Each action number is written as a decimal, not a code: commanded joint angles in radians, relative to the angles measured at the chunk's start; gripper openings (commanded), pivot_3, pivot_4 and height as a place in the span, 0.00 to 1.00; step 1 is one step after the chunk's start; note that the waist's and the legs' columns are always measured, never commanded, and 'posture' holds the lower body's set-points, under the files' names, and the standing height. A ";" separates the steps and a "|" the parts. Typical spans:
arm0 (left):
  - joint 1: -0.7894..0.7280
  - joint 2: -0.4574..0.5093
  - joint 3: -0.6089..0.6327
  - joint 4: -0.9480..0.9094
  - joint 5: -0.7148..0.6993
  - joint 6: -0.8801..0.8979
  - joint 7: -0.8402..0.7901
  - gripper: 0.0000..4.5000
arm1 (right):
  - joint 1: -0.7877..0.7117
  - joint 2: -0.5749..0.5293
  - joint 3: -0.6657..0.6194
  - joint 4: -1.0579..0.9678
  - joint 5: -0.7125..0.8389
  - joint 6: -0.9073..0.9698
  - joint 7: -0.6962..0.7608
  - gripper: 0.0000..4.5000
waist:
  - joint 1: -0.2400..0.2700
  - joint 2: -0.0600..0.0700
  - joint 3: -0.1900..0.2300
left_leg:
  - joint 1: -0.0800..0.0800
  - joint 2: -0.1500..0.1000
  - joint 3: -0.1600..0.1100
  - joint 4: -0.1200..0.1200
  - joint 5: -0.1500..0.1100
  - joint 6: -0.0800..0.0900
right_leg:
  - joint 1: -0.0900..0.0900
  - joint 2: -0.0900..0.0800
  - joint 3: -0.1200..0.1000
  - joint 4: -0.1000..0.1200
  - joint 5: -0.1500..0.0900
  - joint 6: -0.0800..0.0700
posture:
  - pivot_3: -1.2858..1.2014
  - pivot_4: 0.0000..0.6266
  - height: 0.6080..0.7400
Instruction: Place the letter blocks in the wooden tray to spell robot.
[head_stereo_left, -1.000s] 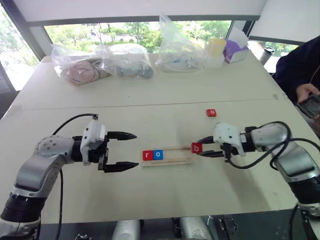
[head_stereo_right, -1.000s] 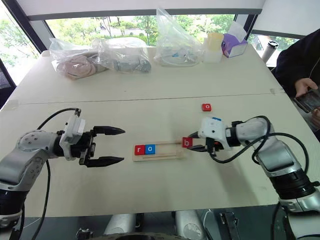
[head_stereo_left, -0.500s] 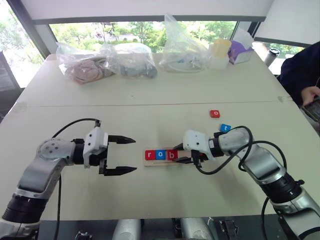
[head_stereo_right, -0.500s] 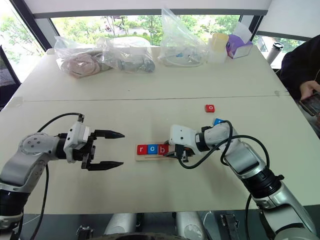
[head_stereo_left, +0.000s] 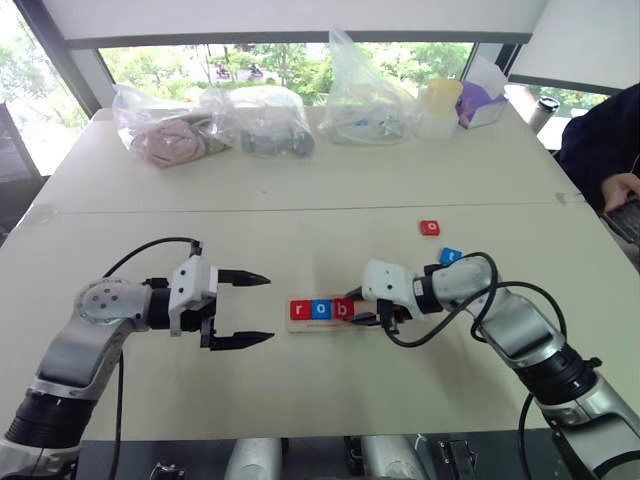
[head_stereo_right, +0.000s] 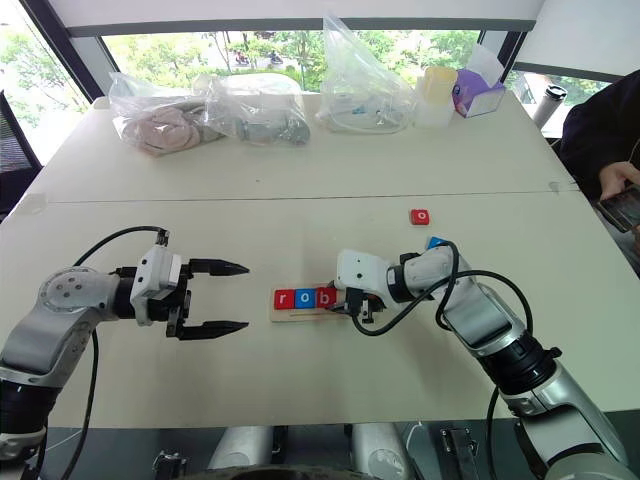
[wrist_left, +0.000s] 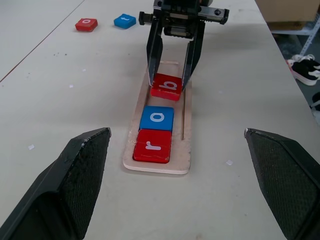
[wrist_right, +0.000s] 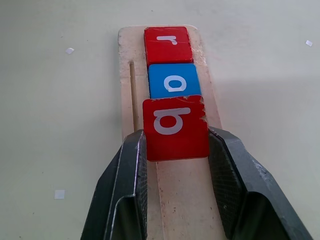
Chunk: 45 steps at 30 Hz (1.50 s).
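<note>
- Along the far edge of the pale matte surface (head_stereo_left: 300, 400), at about twelve o'clock from the tray, lie crinkled clear plastic bags (head_stereo_left: 210, 125) holding soft pinkish and grey things, with a translucent yellow-lidded tub (head_stereo_left: 437, 105) and a purple carton (head_stereo_left: 480, 100) to their right.
- At two o'clock, at the surface's right border, a person's hand (head_stereo_left: 620, 190) in a dark sleeve holds a phone.
- Near the middle lies the long narrow pale wooden tray (wrist_left: 186, 150), flat, with rounded corners and a thin groove beside its slot.
- Its slot holds a glossy red square block with a white r (wrist_left: 152, 145), then a blue square block with a white o (wrist_left: 156, 118) touching it.
- Next in line, the right gripper (wrist_right: 176, 145) has its textured black fingers (wrist_right: 134, 165) closed on the sides of a red square b block (wrist_right: 175, 127), which sits slightly tilted, its leading edge against the blue o.
- At one to two o'clock, well apart from the tray, lie a loose red o block (head_stereo_left: 430, 227) and a loose blue block (head_stereo_left: 451, 256), flat on the surface.
- At nine o'clock, the left gripper (head_stereo_left: 245, 309) hovers with its pointed black fingers spread wide, holding nothing; nothing lies between it and the tray.
</note>
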 joint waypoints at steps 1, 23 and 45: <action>0.003 -0.002 0.002 -0.020 -0.001 -0.017 0.002 1.00 | -0.013 0.010 -0.003 -0.012 -0.003 -0.009 -0.004 0.25 | 0.000 0.000 0.000 | 0.000 0.000 0.000 0.000 0.000 0.000 | 0.000 0.000 0.000 0.000 0.000 0.000 | 0.52 0.24 1.00; -0.008 -0.021 -0.002 -0.017 0.013 -0.017 0.017 1.00 | -0.018 0.022 -0.002 0.008 -0.013 -0.019 -0.011 0.25 | 0.000 0.000 0.000 | 0.000 0.000 0.000 0.000 0.000 0.000 | 0.000 0.000 0.000 0.000 0.000 0.000 | 0.52 0.24 1.00; -0.017 -0.030 -0.007 -0.017 0.016 -0.016 0.031 1.00 | -0.026 0.029 -0.011 -0.013 -0.002 0.010 0.009 0.99 | 0.000 0.000 0.000 | 0.000 0.000 0.000 0.000 0.000 0.000 | 0.000 0.000 0.000 0.000 0.000 0.000 | 0.52 0.24 1.00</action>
